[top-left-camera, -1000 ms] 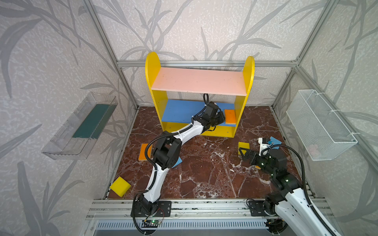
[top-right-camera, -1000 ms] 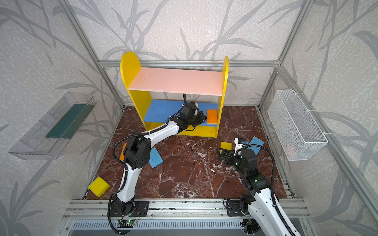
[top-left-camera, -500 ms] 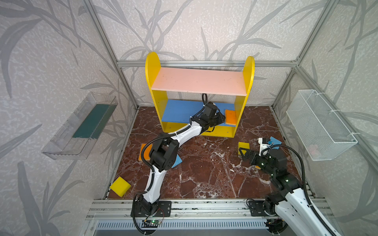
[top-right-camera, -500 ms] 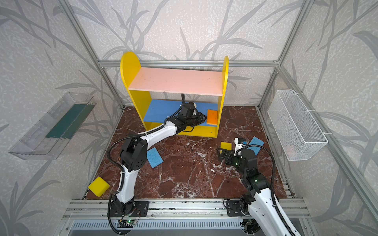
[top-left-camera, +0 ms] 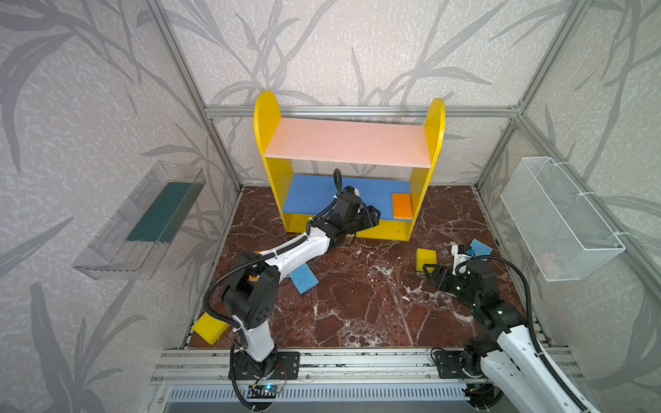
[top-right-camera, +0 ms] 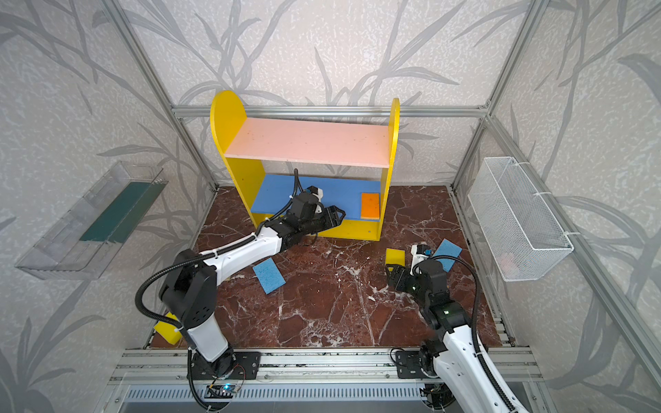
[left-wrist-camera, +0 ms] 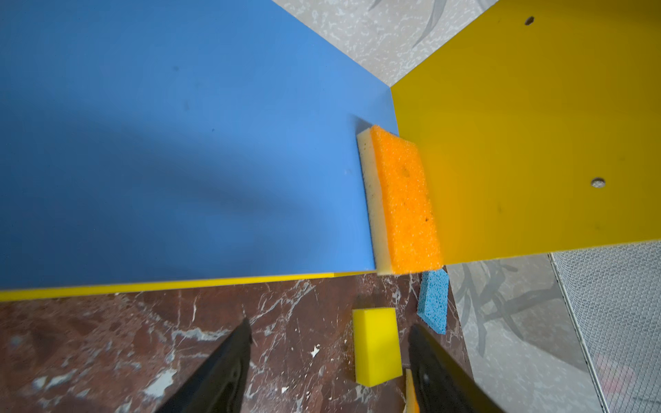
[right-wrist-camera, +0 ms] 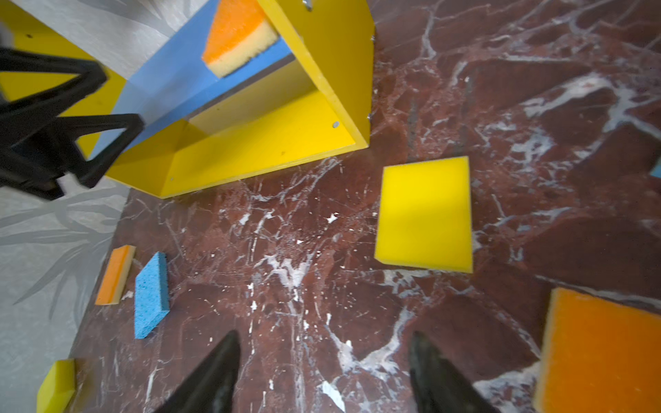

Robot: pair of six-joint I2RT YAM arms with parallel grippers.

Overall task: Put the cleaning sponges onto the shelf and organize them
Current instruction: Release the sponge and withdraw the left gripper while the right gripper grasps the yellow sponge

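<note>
The shelf [top-left-camera: 348,141] stands at the back of the floor [top-left-camera: 357,304]. One orange sponge [top-left-camera: 402,215] lies on its blue board [top-left-camera: 314,193], touching a side panel [top-left-camera: 418,186]. The left gripper [top-left-camera: 375,217] hovers at the board's front edge, jaws apart, empty. The right gripper [top-left-camera: 427,271] hovers well above the floor, jaws apart, empty, near a yellow sponge [top-left-camera: 425,258] lying below it.

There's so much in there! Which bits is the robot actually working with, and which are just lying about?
Part of the job:
- shelf
- orange sponge already on it
- on the floor: blue sponges, yellow sponges, orange sponges

Just lying about:
- clear tray on one wall
- wire basket on the opposite wall
</note>
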